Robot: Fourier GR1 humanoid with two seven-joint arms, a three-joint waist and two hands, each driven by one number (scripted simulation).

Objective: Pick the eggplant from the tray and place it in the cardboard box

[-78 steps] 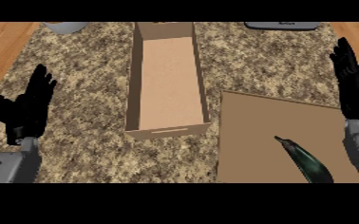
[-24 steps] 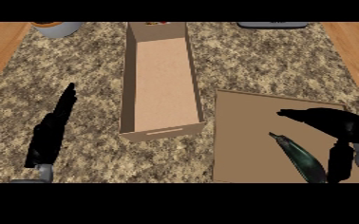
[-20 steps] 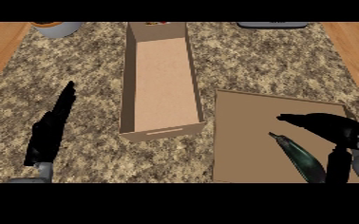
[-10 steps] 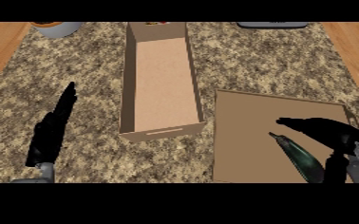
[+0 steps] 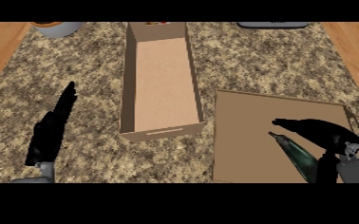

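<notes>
A dark green eggplant (image 5: 296, 155) lies on the flat brown tray (image 5: 245, 137) at the lower right, its pointed stem end toward the upper left. My right hand (image 5: 324, 132) hovers over it, fingers spread forward above the stem end and thumb down at the eggplant's right side; nothing is clasped. The long open cardboard box (image 5: 161, 80) stands in the middle of the counter, left of the tray, with nothing visible on its floor. My left hand (image 5: 52, 128) rests open at the lower left, fingers straight, away from both.
A grey bowl (image 5: 57, 27) sits at the far left edge of the counter. A dark flat object (image 5: 272, 24) lies at the far right edge. Speckled stone counter (image 5: 273, 61) spreads between box and tray; wood shows at both side edges.
My right hand has come in from the right edge and lowered over the eggplant, edging down and nearer its stem end. My left hand swung inward earlier, then stayed still.
</notes>
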